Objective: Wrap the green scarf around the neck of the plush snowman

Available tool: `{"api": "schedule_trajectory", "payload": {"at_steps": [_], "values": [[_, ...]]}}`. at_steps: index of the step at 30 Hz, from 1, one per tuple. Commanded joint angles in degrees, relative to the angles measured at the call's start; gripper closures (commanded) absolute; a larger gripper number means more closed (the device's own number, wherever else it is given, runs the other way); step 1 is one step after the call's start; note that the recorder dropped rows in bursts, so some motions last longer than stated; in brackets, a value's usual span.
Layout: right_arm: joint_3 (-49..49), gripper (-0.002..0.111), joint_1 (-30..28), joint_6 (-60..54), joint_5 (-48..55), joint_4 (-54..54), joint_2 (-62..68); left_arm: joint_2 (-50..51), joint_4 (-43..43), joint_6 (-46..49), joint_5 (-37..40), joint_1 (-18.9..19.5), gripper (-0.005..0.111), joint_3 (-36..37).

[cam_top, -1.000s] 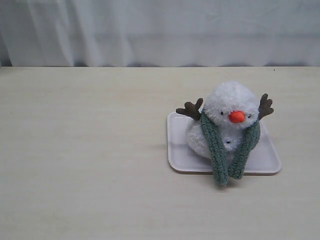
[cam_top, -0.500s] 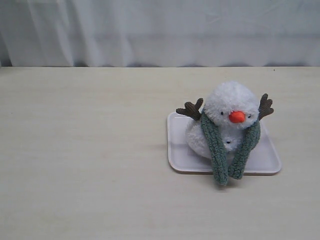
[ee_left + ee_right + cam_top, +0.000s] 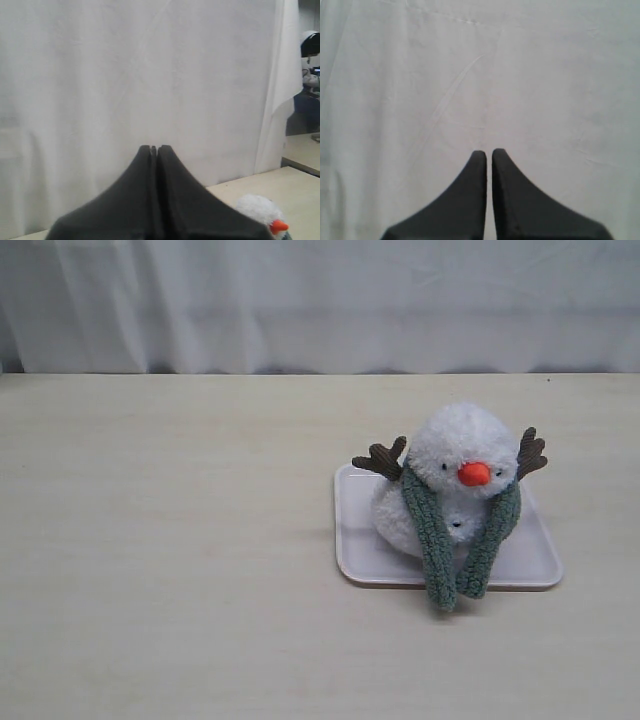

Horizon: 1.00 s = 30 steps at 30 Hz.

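White fluffy snowman (image 3: pixel 455 445), orange nose (image 3: pixel 473 474), brown arms (image 3: pixel 381 458). Dull sage-green scarf (image 3: pixel 434 540), ribbed. Off-white tray (image 3: pixel 355 550). Cream table (image 3: pixel 170 540), faint wood grain. Plain white curtain (image 3: pixel 300 300). Dark grey left hand (image 3: pixel 154 148), right hand (image 3: pixel 488 152).

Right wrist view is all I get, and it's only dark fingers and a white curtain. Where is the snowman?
Observer: The snowman sits on a white tray on the table, in the exterior view.
Operator: Is the scarf on him?
Observer: Yes, the green scarf drapes over his neck, with both ends hanging down his front, uncrossed.
Operator: Is the other arm holding it?
Observer: No, the left gripper is shut on nothing, clear of the scarf.
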Motion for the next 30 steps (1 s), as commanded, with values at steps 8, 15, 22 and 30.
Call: {"api": "schedule_trajectory", "payload": {"at_steps": [8,15,22,30], "values": [[0.3,0.104,0.1,0.2,-0.4,-0.2,-0.2,-6.7,0.3,-0.2,3.5,12.6,0.107,0.1],[0.3,0.104,0.1,0.2,-0.4,-0.2,-0.2,-9.5,6.1,-0.1,3.5,19.6,0.107,0.1],[0.3,0.104,0.1,0.2,-0.4,-0.2,-0.2,-10.7,6.1,-0.1,3.1,24.2,0.107,0.1],[0.3,0.104,0.1,0.2,-0.4,-0.2,-0.2,-10.7,6.1,-0.1,3.1,24.7,0.107,0.1]]}}
